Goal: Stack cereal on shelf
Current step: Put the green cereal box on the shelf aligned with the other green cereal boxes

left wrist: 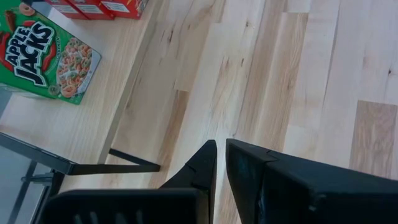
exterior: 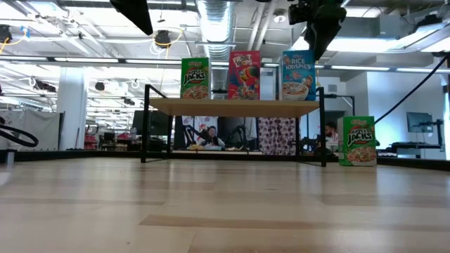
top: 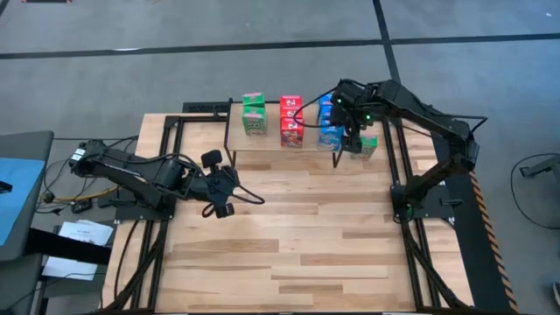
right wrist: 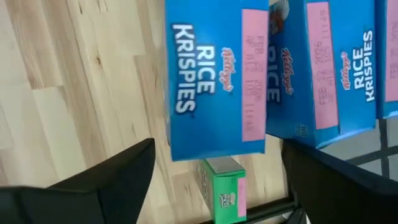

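Over on the left we have the left gripper point(top: 221, 185) hanging above the bare slatted wooden tabletop point(top: 289, 236), its two dark fingers point(left wrist: 205, 168) pressed almost together with nothing between them. From its wrist view we catch a green Apple Jacks cereal box point(left wrist: 43, 53) on the low light-wood shelf with thin black metal legs point(left wrist: 93, 124), with red boxes cut off at the frame edge.

Moving along the shelf point(exterior: 232, 107), we see the green boxes point(top: 254, 114) first, then the red Froot Loops boxes point(top: 291, 121), then the blue Rice Krispies boxes point(top: 331, 122). From table height only the front box of each row shows; the rest hide behind it.

At the right end, the right gripper point(top: 352, 129) hovers over the blue row, partly covering it from above. Its fingers point(right wrist: 112, 180) stand spread wide, straddling the nearest blue box point(right wrist: 214, 74) without closing on it. One more green cereal box point(exterior: 358, 140) stands on the tabletop just beside the shelf's right legs.
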You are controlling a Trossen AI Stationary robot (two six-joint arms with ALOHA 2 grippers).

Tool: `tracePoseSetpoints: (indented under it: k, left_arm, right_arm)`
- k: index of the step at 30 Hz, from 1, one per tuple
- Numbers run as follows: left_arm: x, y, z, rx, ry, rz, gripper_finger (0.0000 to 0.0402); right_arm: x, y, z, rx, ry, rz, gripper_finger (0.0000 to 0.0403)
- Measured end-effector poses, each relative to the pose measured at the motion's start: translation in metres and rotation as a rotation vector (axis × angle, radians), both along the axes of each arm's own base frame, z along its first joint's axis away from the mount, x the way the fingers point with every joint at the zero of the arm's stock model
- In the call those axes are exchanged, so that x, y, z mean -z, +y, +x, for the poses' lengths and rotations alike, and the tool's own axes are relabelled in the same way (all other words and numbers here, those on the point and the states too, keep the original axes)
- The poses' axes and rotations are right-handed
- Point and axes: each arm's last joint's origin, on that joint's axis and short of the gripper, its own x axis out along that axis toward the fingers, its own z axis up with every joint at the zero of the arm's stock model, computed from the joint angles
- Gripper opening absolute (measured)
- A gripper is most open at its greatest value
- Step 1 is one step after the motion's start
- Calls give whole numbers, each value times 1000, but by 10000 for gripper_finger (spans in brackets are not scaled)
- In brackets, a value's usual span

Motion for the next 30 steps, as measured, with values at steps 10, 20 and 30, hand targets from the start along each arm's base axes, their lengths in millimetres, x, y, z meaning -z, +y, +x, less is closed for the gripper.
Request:
tracePoseSetpoints:
  k: [10,20,30]
  left_arm:
    - [0,0,0,0,0,0,25]
    - [0,0,0,0,0,0,25]
    - [0,0,0,0,0,0,25]
  right_arm:
    - [-12,12,-6,28,29,35,377]
    - [-27,15,-26,151,0,37,377]
    - [-41,20,-47,219,-73,16,375]
